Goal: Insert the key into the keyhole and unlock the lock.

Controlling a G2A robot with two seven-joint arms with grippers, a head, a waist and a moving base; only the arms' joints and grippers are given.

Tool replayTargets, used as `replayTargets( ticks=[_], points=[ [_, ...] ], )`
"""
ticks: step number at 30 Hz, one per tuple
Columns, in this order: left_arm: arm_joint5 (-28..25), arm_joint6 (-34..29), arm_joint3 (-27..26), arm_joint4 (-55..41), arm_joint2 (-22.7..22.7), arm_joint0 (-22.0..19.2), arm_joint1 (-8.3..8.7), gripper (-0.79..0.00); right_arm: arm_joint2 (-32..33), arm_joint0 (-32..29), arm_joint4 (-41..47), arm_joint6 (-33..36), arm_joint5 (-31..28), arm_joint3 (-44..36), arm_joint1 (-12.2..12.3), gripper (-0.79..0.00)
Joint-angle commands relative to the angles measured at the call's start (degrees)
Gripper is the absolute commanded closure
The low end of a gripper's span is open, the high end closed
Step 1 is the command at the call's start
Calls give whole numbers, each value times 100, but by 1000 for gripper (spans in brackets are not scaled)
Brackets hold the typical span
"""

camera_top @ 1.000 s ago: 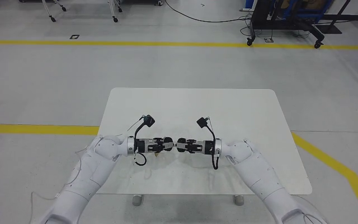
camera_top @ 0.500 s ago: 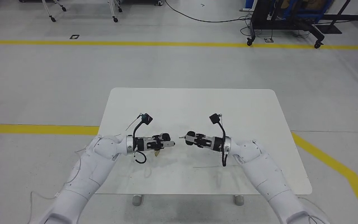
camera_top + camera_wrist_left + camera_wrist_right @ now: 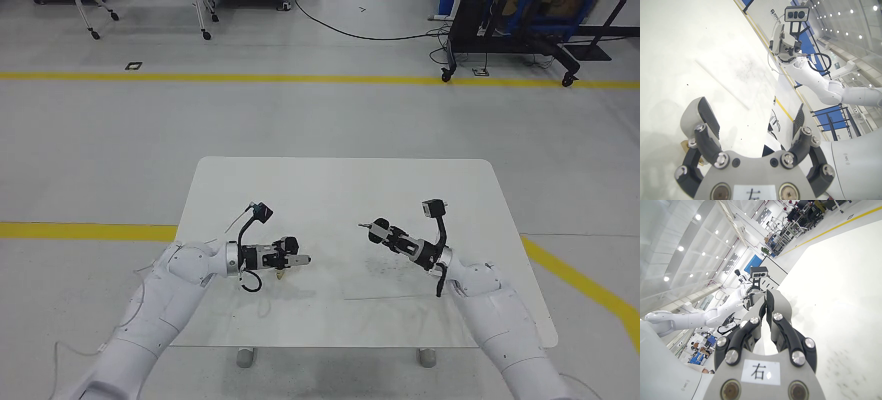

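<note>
Small brass padlock [image 3: 684, 147] lies on the white rectangular table [image 3: 350, 185] just beside the left gripper [image 3: 298, 260], whose black-padded fingers [image 3: 707, 113] stand wide apart on nothing; well to the right, the right gripper [image 3: 372, 230] hangs over the table, pads [image 3: 770, 306] pressed together, a thin silvery sliver [image 3: 362, 226] at the tips too small to name.

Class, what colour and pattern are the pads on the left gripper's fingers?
Black and ribbed pads; the left wrist view shows them best.
</note>
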Motion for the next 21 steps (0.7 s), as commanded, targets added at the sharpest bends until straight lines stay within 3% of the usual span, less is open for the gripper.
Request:
replayTargets(
  ticks=[1,3,6,9,12,16,21],
  points=[
    [118,254,-460,645,-149,-8,59,-785,0,0,0,0,0,0,0,0],
    [339,498,-1187,1477,-504,194,191,-785,0,0,0,0,0,0,0,0],
    [878,558,-2503,2459,-1262,900,437,-785,0,0,0,0,0,0,0,0],
    [1453,136,-3555,3105,-2029,1672,647,-785,0,0,0,0,0,0,0,0],
    [2102,-302,-4362,3918,-2378,2315,759,-785,0,0,0,0,0,0,0,0],
    [2390,-534,-4803,4643,-2096,2651,781,-785,0,0,0,0,0,0,0,0],
    [2558,-398,-4216,4934,-1453,2115,691,-785,0,0,0,0,0,0,0,0]
  ],
)
